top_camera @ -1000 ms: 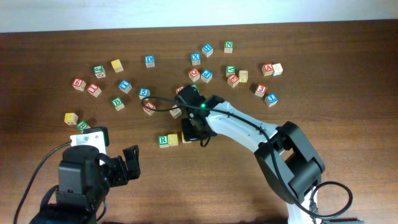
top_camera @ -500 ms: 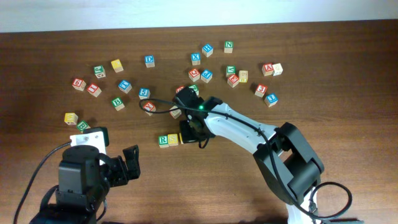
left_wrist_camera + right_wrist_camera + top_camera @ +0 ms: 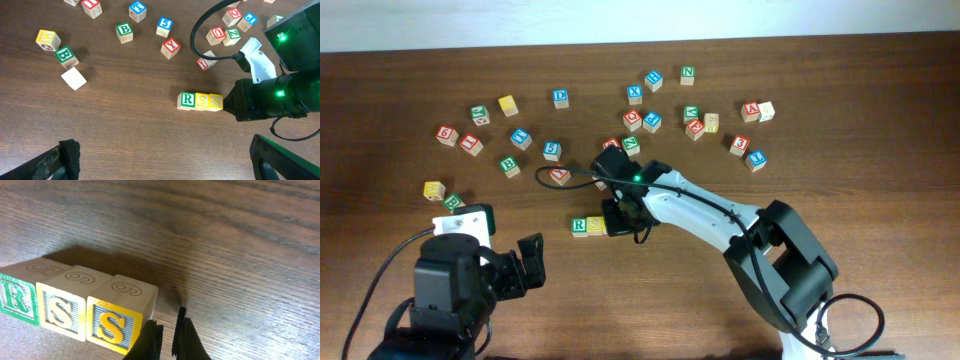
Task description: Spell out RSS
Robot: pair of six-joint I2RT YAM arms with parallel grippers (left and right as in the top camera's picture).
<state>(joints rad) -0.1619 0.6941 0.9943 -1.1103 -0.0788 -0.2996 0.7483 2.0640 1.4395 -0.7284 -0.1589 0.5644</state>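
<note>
Three small wooden cubes stand in a touching row: the green R cube (image 3: 187, 99), a yellow S cube (image 3: 202, 100) and a second yellow S cube (image 3: 215, 101). In the right wrist view they read R (image 3: 15, 297), S (image 3: 61, 311), S (image 3: 114, 325). From overhead I see the R cube (image 3: 579, 226) and the first S cube (image 3: 595, 226); the second S cube is mostly hidden under the arm. My right gripper (image 3: 169, 325) is shut and empty, its tip against the right side of the last S cube. My left gripper (image 3: 162, 157) is open and empty, near the front left.
Many other letter cubes are scattered behind the row, among them a green B cube (image 3: 509, 165) and a red Y cube (image 3: 170, 46). A blank-topped cube (image 3: 74, 78) and a yellow cube (image 3: 434, 189) lie at the left. A black cable (image 3: 570, 170) loops from the right arm.
My right gripper has slid left along the table, and the row of cubes has shifted slightly left with it. The left arm has not moved.
</note>
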